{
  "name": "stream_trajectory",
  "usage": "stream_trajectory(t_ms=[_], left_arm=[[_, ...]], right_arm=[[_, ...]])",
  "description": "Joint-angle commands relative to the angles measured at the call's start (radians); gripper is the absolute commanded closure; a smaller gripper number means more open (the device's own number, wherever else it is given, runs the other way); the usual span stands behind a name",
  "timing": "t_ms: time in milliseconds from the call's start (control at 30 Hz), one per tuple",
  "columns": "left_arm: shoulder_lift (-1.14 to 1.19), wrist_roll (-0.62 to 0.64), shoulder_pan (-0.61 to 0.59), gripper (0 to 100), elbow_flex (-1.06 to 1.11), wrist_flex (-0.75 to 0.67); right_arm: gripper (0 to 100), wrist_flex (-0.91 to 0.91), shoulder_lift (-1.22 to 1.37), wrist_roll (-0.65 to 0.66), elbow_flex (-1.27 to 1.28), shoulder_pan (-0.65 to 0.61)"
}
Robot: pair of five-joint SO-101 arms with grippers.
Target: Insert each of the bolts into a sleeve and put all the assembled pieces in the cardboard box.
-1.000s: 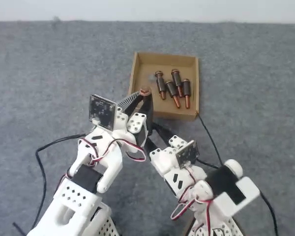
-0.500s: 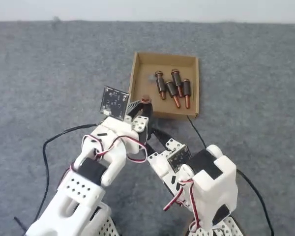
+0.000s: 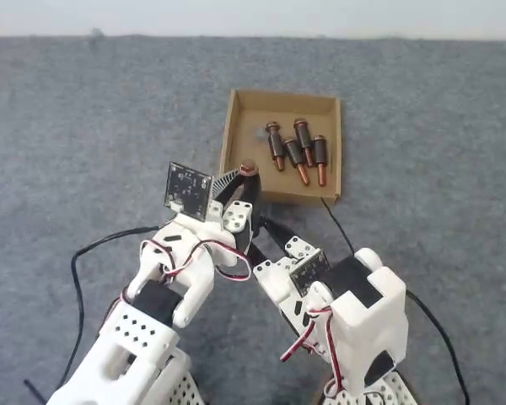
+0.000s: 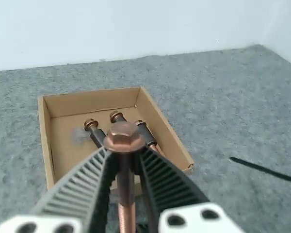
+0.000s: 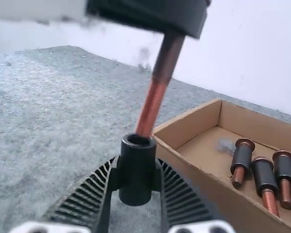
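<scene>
Both hands are closed on parts: the left hand (image 4: 122,151) is clamped just under the hexagonal head of a long copper-coloured metal bolt (image 4: 122,138), and the right hand (image 5: 137,175) is gripped around a short black cylindrical sleeve (image 5: 136,155) held upright. The bolt's tip is seen at the sleeve's mouth, at most barely entered, with the shank leaning away from the line of the bore. For a clean insertion the shank would best be brought parallel to the bore before any push is made. The sleeve should be kept steady while the bolt is fed down until its head is seated. Forced while tilted, the bolt could jam or the sleeve be twisted in its grip. Just beyond, four assembled pieces (image 3: 297,152) are lying in the shallow brown cardboard box (image 3: 228,135) on the grey carpeted counter (image 3: 84,126).
</scene>
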Motion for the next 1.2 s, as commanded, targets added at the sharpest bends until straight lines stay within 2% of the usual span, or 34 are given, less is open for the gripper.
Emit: stream_trajectory(t_ms=[0,400,600,1167], left_arm=[[-0.017,-0.008,0.002,99,0.016,-0.08],[-0.023,-0.006,0.003,99,0.071,-0.077],[-0.023,-0.008,0.072,99,0.104,-0.077],[-0.015,-0.055,0.048,99,0.13,-0.077]], right_arm=[[99.1,-0.027,-0.005,0.009,-0.015,0.018],[99.1,-0.027,-0.007,-0.028,-0.035,0.085],[99.1,-0.027,-0.007,-0.049,-0.038,0.087],[99.1,-0.035,-0.11,-0.057,-0.005,0.136]])
